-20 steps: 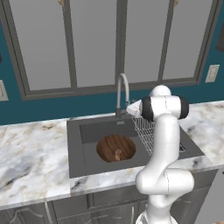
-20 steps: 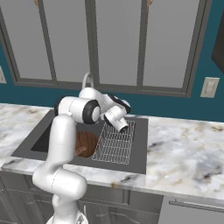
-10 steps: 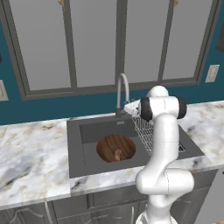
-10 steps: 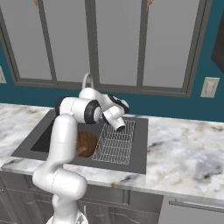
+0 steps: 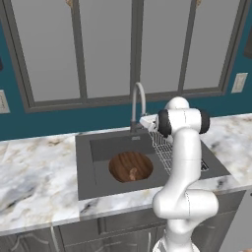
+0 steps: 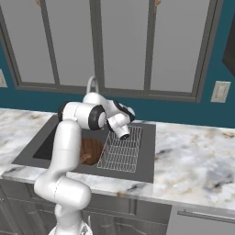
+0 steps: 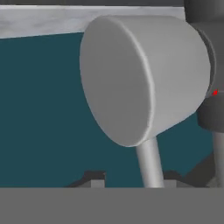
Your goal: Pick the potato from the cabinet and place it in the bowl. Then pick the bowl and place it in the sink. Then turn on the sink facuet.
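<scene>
Nearest to us, the wide, shallow bowl of dark brown grained wood (image 5: 130,167) sits on the floor of the dark grey rectangular recessed sink (image 5: 98,184), left of its wire-mesh rack, and the small rounded tan-brown potato (image 5: 132,173) lies inside the bowl, so we judge the first two parts of the task done. What is left is the water. Farther back, at the sink's rear edge against the white-grey marble counter (image 5: 34,182), stands the tall slim silver gooseneck faucet (image 5: 138,101); its long axis runs upright and its arched spout curves forward over the basin. In the hand view we see a thin rod with a broad grey cylinder on it (image 7: 144,78), which we take to be the tap's side lever, close between the pincer (image 7: 131,180) tips. We cannot tell whether the pincer is clamped on the lever yet or only closing around it. No water is visible.
</scene>
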### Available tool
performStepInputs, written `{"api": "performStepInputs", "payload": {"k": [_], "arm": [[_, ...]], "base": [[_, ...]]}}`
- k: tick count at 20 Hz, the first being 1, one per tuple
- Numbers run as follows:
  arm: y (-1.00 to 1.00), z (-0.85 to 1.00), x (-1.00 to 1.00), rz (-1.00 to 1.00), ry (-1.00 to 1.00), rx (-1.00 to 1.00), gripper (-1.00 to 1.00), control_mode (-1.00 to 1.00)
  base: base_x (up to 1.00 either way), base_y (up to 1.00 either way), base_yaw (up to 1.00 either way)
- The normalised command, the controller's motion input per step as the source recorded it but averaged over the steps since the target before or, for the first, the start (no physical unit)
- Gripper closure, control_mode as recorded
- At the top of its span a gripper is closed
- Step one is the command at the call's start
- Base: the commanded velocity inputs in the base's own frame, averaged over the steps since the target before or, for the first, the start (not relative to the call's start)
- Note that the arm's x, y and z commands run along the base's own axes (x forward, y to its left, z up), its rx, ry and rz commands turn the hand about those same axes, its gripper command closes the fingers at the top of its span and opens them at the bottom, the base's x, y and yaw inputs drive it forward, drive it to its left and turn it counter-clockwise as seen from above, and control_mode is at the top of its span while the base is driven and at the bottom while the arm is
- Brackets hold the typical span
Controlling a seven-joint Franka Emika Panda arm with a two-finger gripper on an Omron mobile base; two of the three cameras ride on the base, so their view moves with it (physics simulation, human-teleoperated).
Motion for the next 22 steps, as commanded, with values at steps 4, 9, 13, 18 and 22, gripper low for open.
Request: {"api": "performStepInputs", "payload": {"k": [4, 9, 13, 18, 22], "arm": [[-0.79, 0.00, 0.00, 0.00, 0.02, 0.15, 1.00, -1.00], [-0.99, 0.00, 0.00, 0.00, 0.01, 0.17, 1.00, -1.00], [-0.91, -0.01, 0.00, 0.00, 0.00, 0.14, 1.00, -1.00], [-0.68, -0.10, 0.00, 0.00, 0.00, 0.07, 1.00, -1.00], [-0.54, -0.09, 0.00, 0.00, 0.00, 0.05, 1.00, -1.00]], "base": [[0.00, 0.00, 0.00], [0.00, 0.00, 0.00], [0.00, 0.00, 0.00], [0.00, 0.00, 0.00], [0.00, 0.00, 0.00]]}}
